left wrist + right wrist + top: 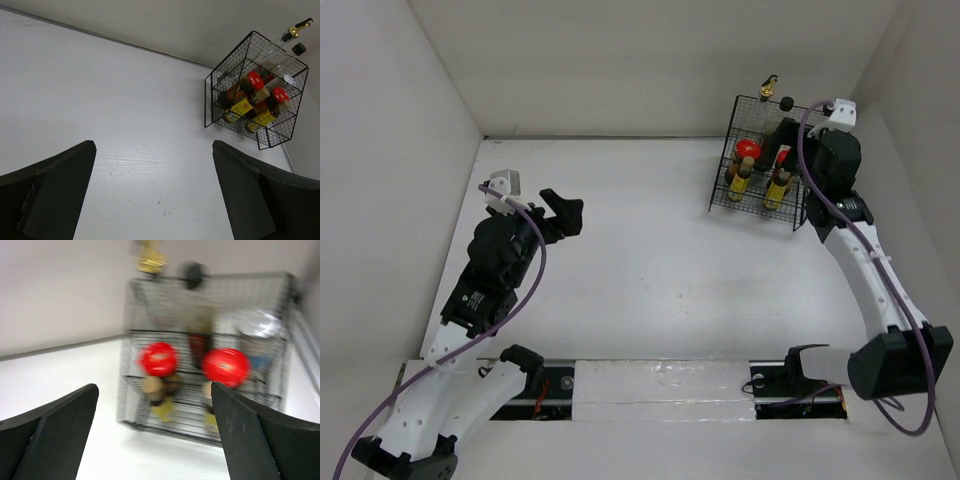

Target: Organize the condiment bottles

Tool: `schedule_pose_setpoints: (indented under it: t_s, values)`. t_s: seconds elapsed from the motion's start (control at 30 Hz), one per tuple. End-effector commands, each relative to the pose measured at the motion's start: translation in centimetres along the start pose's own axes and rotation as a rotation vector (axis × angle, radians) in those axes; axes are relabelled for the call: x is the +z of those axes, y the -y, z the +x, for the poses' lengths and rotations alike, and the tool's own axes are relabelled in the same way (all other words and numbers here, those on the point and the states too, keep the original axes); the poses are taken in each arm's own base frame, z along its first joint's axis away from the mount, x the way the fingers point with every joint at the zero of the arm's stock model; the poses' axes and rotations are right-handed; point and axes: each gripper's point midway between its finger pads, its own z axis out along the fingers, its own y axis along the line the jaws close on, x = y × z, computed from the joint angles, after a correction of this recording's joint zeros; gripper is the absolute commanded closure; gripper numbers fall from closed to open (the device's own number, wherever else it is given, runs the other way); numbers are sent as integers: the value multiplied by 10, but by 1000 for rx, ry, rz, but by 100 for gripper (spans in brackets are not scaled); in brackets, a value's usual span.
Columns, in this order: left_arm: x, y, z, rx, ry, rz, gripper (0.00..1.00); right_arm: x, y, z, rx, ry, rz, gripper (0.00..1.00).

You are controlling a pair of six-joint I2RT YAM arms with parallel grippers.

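Top external: the condiment bottles I can see all sit in the black wire basket, far right on the tabletop. Left claw is open, empty, well apart. Right arm crowds the basket; its fingertips are hidden.

Left wrist: the gold-spouted bottle pokes above the wire. A snag there could tip it.

Right wrist: right claw is open, empty. Heavy blur means the bottle count and labels are unreadable.

Condiment bottles inside wire basket, far right.
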Motion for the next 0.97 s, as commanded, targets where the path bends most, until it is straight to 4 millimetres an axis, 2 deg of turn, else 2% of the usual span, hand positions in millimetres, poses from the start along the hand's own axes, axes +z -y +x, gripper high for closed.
schedule_pose_setpoints:
  t_s: [0.0,0.07,0.1,0.17,0.2,0.3,0.33,0.37,0.4,0.43,0.53,0.57,0.6,0.67,0.8,0.83,0.93]
  values:
    - [-5,9,-19,1,57,39,1,-36,-69,-31,-30,91,-262,0]
    - [-7,10,-21,-1,66,44,1,-60,-100,-38,-74,125,-391,0]
    - [-7,10,-21,-1,66,44,1,-74,-125,-29,-93,114,-465,0]
    - [-7,10,-21,-10,66,45,1,-90,-147,-19,-134,108,-544,0]
    - [-7,10,-21,-10,66,45,1,-107,-168,-12,-148,101,-621,0]
    - [-13,8,-28,-26,95,34,1,-128,-195,22,-167,31,-741,0]
    - [-15,7,-31,-29,111,26,1,-144,-210,32,-171,19,-806,0]
    - [-15,7,-31,-29,111,26,1,-148,-214,53,-181,-18,-828,0]
    - [-19,8,-34,-32,122,32,1,-154,-220,66,-187,-38,-854,0]
    - [-22,8,-37,-34,132,38,1,-166,-232,88,-193,-87,-895,0]
    - [-22,9,-37,-44,132,39,1,-172,-241,146,-209,-205,-910,0]
    - [-22,9,-37,-44,132,39,1,-181,-247,165,-222,-246,-926,0]
    - [-22,9,-37,-44,132,39,1,-180,-246,191,-248,-296,-915,0]
    - [-22,9,-37,-44,132,39,1,-187,-251,215,-255,-333,-894,0]
    - [-27,11,-40,-56,143,56,1,-185,-257,246,-283,-360,-864,0]
    - [-25,11,-35,-42,134,60,1,-180,-257,254,-296,-378,-848,0]
    - [-28,12,-39,-46,151,70,1,-181,-264,260,-310,-384,-845,0]
